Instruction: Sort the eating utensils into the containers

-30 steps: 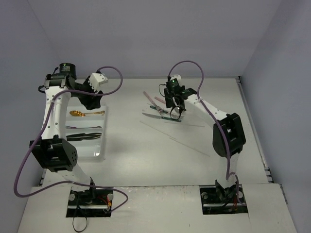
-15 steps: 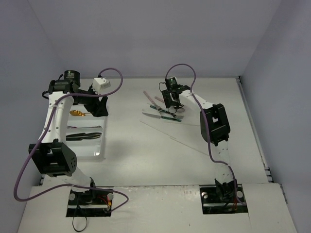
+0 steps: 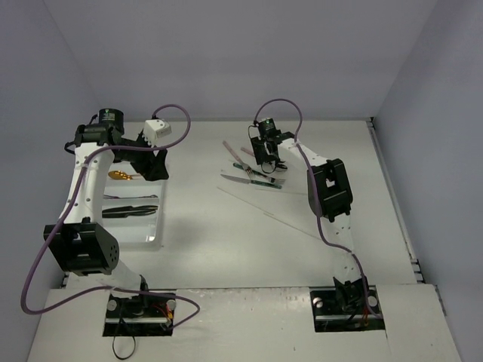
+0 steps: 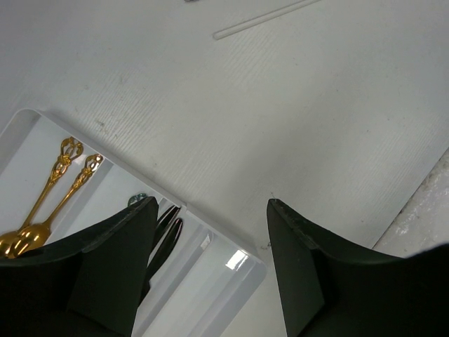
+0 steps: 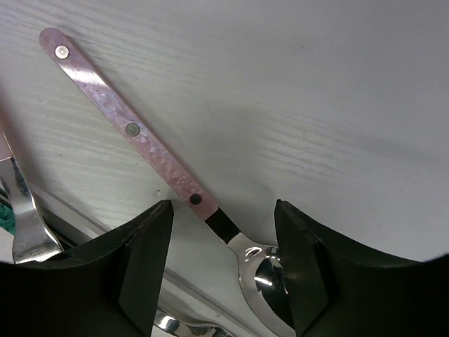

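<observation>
L tool [image 3: 153,163] [image 4: 210,207]: fingers wide apart, nothing betw. them; hangs over far-right corner of tray, above the rim where it meets bare desk.
Tray [image 3: 154,240] [image 4: 203,288]: white, shallow, split into long compartments; L side of desk, just R of L arm.
Gold spoons [image 3: 121,176] [image 4: 52,186]: two, ornate handles, side by side in tray's far compartment, bowls to the L.
Black knives [image 3: 130,213] [image 4: 165,235]: in a nearer compartment, lying lengthwise; partly hidden behind L finger in wrist view.
Desk [image 3: 226,256]: white, faint grain.
Thin sticks [image 3: 272,216] [image 4: 266,17]: pale, flat on bare desk mid-scene, betw. tray and loose cutlery; the long one slants near-right.
Green-handled knife [image 3: 253,182]: far centre of desk, well apart from tray; silver blade to L, green handle to R; near edge of a small loose pile w/ pink-handled pcs.
R tool [image 3: 262,161] [image 5: 221,210]: fingers apart, one each side of spoon's neck, not clamped on it; low over the pile.
Pink-handled spoon [image 5: 140,144]: flat on desk; mottled pink handle w/ three rivets, dark collar, silver bowl. Neck sits in the gap betw. R fingers.
Silver piece [image 5: 21,225]: L edge of R wrist view, bit of green beside it; can't tell which utensil.
</observation>
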Tool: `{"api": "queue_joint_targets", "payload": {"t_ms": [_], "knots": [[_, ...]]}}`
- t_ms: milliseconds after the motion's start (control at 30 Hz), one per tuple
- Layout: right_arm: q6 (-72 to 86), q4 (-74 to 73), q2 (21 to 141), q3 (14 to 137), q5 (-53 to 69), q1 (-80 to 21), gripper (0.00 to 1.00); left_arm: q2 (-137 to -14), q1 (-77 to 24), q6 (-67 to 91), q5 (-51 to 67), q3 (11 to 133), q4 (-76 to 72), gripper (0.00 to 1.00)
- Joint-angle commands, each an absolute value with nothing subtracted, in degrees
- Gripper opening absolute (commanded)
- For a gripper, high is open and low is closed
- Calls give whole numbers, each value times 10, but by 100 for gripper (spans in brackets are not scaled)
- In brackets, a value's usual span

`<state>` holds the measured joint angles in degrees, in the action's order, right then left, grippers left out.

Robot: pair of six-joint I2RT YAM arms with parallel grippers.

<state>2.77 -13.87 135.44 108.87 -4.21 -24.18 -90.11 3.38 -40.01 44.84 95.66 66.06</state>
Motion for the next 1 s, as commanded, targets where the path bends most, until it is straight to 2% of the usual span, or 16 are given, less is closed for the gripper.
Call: {"api": "queue_joint_targets", "payload": {"t_ms": [0, 267, 333, 567, 633, 733, 767, 867, 967], "knots": [[19, -138, 1353, 1071, -7, -238, 45, -883, 33, -397, 475, 959, 650, 60], [20, -135, 1321, 1029, 20, -236, 4, -879, 33, -367, 463, 947, 611, 61], [18, -134, 1307, 1020, 14, -236, 0, -878, 33, -350, 463, 944, 596, 61], [10, -135, 1211, 1003, -26, -236, 0, -869, 33, -202, 448, 933, 464, 61], [11, -135, 1174, 1000, -24, -236, 0, -867, 33, -128, 445, 932, 415, 67], [23, -135, 1125, 995, -7, -241, 0, -872, 33, 23, 454, 932, 338, 81], [28, -134, 1112, 994, -4, -244, 0, -873, 33, 71, 460, 926, 335, 82], [42, -131, 1080, 984, 18, -270, 0, -871, 30, 299, 456, 869, 204, 82], [62, -119, 1067, 976, 23, -315, 0, -866, 25, 444, 444, 782, 69, 83]]}}
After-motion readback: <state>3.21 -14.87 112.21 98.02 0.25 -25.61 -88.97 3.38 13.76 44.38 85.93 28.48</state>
